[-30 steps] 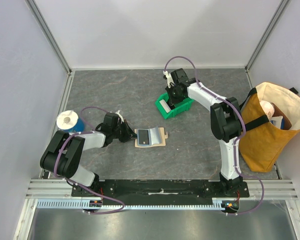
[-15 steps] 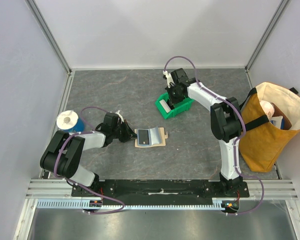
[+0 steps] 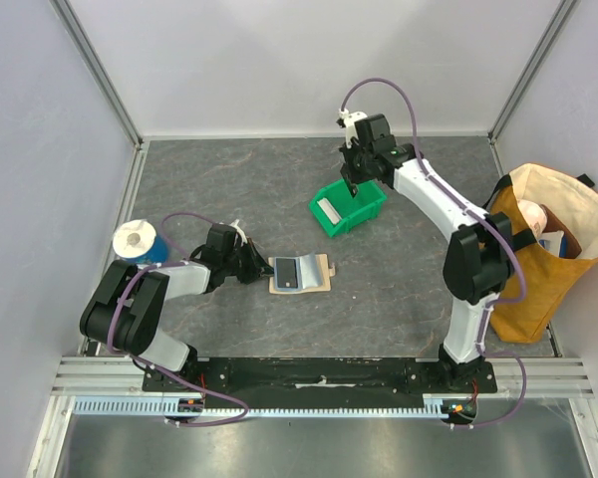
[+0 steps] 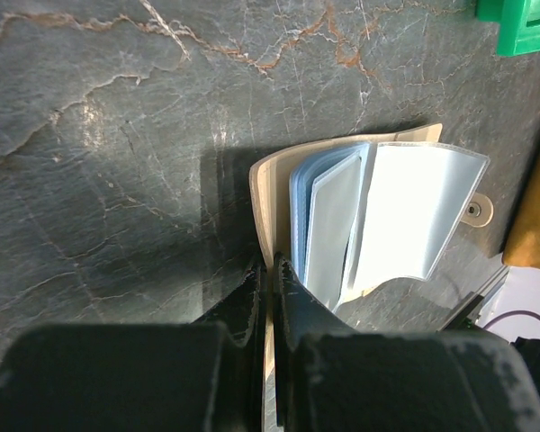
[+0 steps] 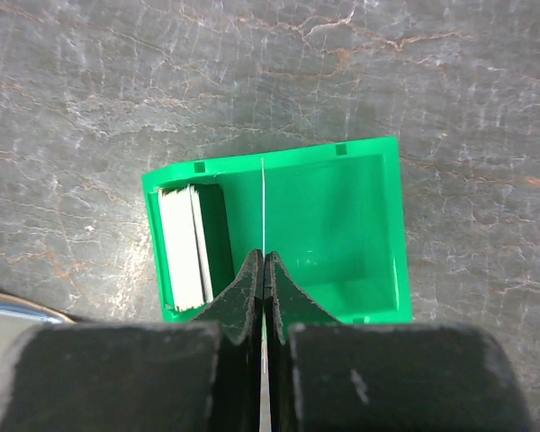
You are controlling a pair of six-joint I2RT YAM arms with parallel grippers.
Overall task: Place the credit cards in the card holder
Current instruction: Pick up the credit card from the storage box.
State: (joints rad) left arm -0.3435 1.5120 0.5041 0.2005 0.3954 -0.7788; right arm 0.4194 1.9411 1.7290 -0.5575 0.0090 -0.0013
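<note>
Right fingers are pressed together on one card, held edge-on above the bin. More cards stand in the bin's left end. Left fingers pinch the cover edge of the holder, which lies open on the bench.

Risk: the narrow grip may let the card swivel or drop in transit, and the holder's sleeves may flop shut.

Change: a second ago the right fingers were down in the bin and are now raised. The left fingers and holder have not moved.

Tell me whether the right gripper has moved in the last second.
Yes. The right gripper has lifted up out of the green bin and now hangs over its open top, shut on a card.
</note>
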